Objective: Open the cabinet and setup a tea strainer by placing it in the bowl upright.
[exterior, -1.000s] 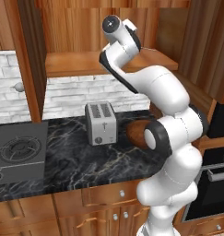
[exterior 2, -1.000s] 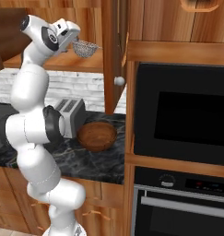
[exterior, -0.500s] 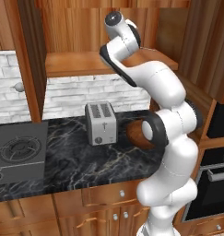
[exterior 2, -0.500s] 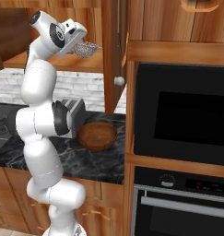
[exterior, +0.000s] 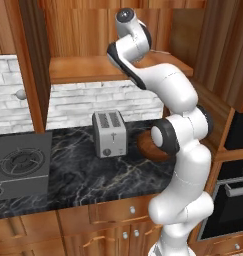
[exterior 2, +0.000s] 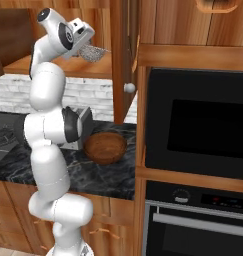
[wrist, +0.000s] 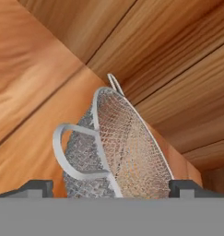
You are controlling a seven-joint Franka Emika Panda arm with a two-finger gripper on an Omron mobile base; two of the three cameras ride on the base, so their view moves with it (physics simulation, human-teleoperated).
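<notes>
- The cabinet (exterior: 83, 35) is standing open; its shelf (exterior 2: 58, 67) is holding the strainer.
- The fingers (wrist: 109, 189) are open, not yet grasping the tea strainer (exterior 2: 93, 52), which is resting tilted on the shelf.
- The bowl (exterior 2: 105, 146) is waiting on the table (exterior: 83, 175), beside the toaster (exterior: 109, 133).
- Advised: carrying the strainer clear of the door, lowering it mesh-down, releasing only once it is seated upright.

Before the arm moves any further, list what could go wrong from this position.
1. The tea strainer sits tilted on the shelf in front of the open gripper, not yet held; it may twist or slip on the way down.
2. The open door of the cabinet hangs close beside the strainer, above the bowl; a direct descent could clip it.
3. The toaster stands right next to the bowl, so a skewed drop could land against it.
</notes>
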